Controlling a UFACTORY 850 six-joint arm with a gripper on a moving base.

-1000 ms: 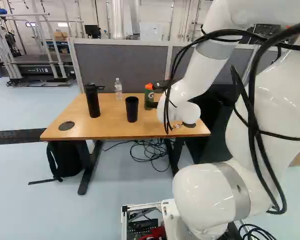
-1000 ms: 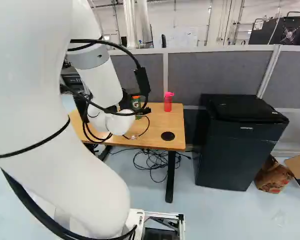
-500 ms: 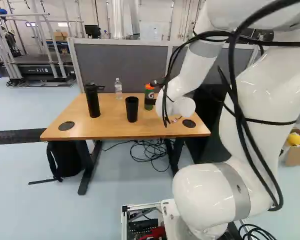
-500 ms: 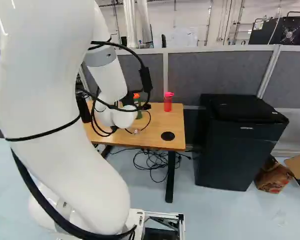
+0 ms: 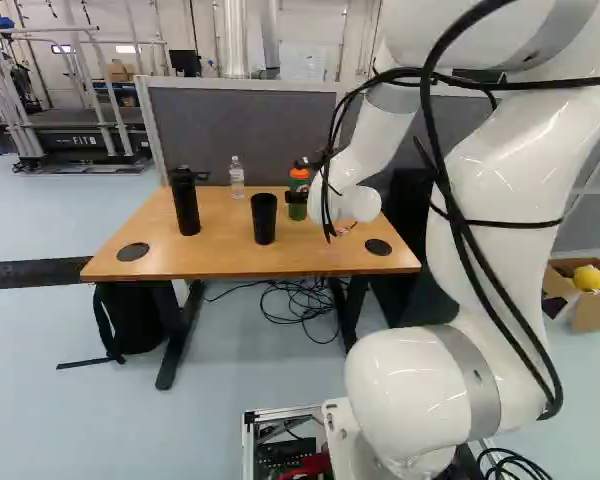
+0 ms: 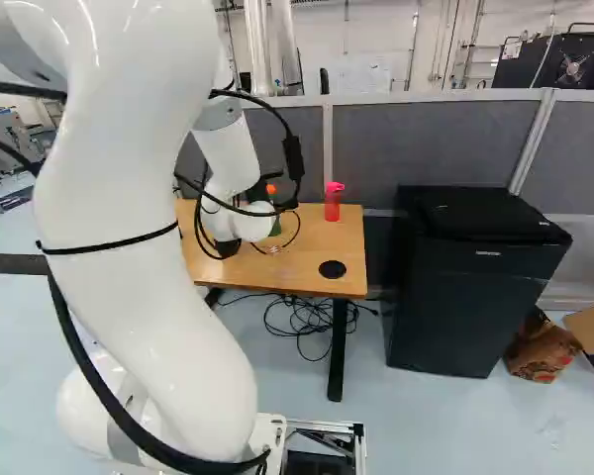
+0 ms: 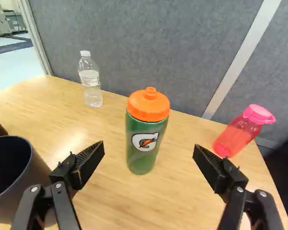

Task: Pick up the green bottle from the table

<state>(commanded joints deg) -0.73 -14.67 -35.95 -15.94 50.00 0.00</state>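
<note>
Your gripper (image 5: 296, 197) is wide, with its two black fingers far apart and nothing held in it. The green bottle with the orange lid (image 7: 146, 139) stands up on the light brown wooden table (image 5: 160, 255), ahead of your gripper, lined up with the gap. In the left base view, you can find it just above the middle, by your big white arm (image 5: 500, 220).

The tall black bottle (image 5: 186, 205) and the black cup (image 5: 264, 220) are left of it there, and so is the clear plastic bottle (image 5: 237, 178). Your wrist view has the see-through pink bottle (image 7: 235, 139) past the right finger.
</note>
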